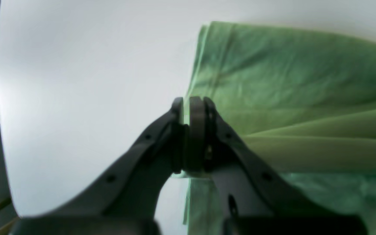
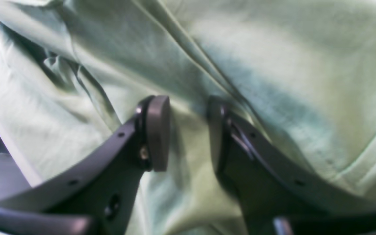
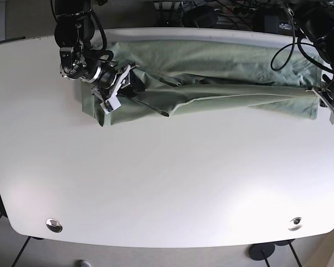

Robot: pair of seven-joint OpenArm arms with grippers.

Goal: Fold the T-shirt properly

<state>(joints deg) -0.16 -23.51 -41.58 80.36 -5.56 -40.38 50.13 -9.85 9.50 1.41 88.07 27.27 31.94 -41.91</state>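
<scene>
Left hand (image 1: 188, 107) pinches the shirt (image 3: 211, 83) edge — keeps it taut. Right hand (image 2: 188, 130) sits spread over bunched cloth, probably lining up a grab.

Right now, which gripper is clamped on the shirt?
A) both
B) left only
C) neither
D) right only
B: in the left wrist view the left gripper has its jaws closed on the edge of the green T-shirt, while the right gripper has its jaws apart over the cloth.
</scene>
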